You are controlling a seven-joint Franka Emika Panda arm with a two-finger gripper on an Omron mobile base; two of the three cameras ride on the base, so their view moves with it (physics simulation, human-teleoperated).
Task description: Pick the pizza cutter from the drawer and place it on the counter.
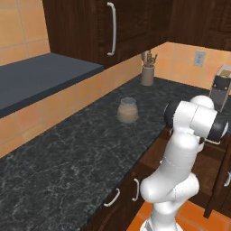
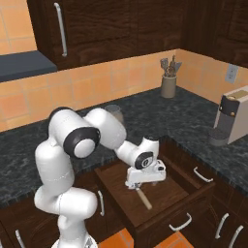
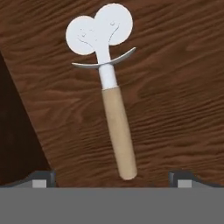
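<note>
The end effector, fingers spread and empty, hangs above the pizza cutter lying flat on the floor of the open drawer (handle toward the fingers), where an off-centre descent could nudge it aside.

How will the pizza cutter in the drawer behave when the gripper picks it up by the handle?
The pizza cutter looks rigid, so it should not bend. Its smooth, rounded wooden handle may slip or turn between the fingers. The metal head probably makes it top-heavy, so it may tilt if gripped near the handle's end.
</note>
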